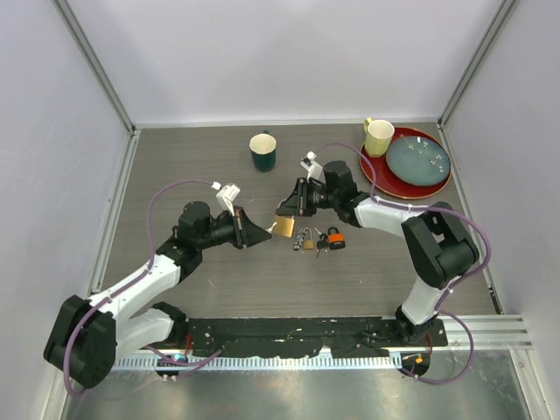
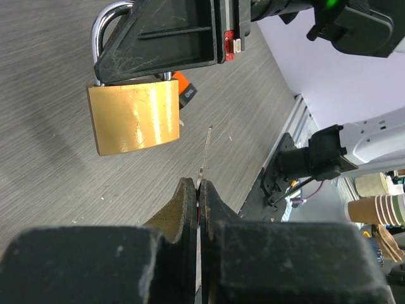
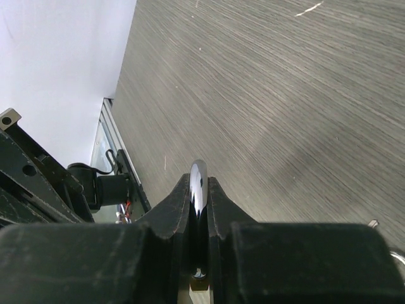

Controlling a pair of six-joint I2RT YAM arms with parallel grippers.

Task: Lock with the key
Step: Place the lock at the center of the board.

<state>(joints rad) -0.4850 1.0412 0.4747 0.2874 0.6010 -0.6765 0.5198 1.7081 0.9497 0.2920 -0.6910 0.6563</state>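
Padlock [image 1: 283, 227] hangs over the table [image 1: 192, 166] between both arms
Overhead: right gripper [image 1: 289, 210] holds it, spare locks [image 1: 317, 239] beside. Left wrist: left gripper [image 2: 197, 188] pinches the key [image 2: 205, 155], tip just beside the brass body. Right wrist: jaws clamp the shackle [image 3: 199, 183]

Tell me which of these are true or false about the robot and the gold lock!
1. The right gripper holds the brass padlock by its shackle. True.
2. The left gripper pinches the key. True.
3. The key is already inside the padlock. False: its tip is apart from it.
4. The green mug stands on the red plate. False: it stands on the table; the yellow cup is on the plate.
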